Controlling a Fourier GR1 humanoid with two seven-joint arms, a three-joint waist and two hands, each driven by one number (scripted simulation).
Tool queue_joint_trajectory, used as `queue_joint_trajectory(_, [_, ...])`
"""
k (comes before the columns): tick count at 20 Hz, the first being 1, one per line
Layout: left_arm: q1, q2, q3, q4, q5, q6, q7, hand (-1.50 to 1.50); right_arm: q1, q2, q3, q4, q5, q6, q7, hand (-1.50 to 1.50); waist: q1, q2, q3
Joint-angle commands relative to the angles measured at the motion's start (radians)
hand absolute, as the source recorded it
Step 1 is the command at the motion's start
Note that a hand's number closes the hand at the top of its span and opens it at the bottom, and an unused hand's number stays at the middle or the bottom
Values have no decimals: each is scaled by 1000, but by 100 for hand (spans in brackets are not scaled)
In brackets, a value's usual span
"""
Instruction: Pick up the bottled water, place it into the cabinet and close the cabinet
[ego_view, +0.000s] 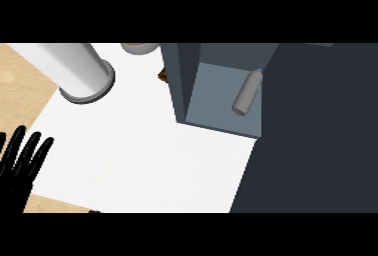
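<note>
The water bottle (247, 93), pale grey with a small blue cap, lies tilted inside the open cabinet (186, 80), a dark blue-grey box on the white counter (148, 160). The cabinet's door (317, 140) is a large dark panel that fills the right side of the view, and its edge covers part of the opening. My left hand (21, 162) rests at the lower left edge, open, fingers straight and pointing up, far from the cabinet and touching nothing. My right hand does not show.
A thick pale grey cylinder (77, 70) with a dark ring at its end slants across the upper left. A round pale object (140, 48) sits at the top edge, and a small brown thing (162, 76) peeks out behind the cabinet's left wall. Wooden surface (22, 95) borders the counter at left.
</note>
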Motion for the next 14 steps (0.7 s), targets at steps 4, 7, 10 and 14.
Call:
queue_joint_trajectory(4, [-10, 28, 9, 3, 14, -39, 19, -150, -189, -55, 123, -9, 59, 104, 134, -150, 62, 9, -9])
queue_joint_trajectory(7, [-17, 33, 11, 5, 14, -39, 24, -150, -244, -69, 102, -19, 49, 113, 139, 150, 66, 6, -10])
queue_joint_trajectory(10, [-26, 44, 27, 12, 21, -45, 27, -150, -293, -48, 105, -9, 23, 99, 158, 150, 63, 8, -9])
queue_joint_trajectory(14, [-26, 64, 40, 14, 31, -61, 37, -150, -342, -50, 100, 6, 11, 96, 211, 150, 64, 7, -11])
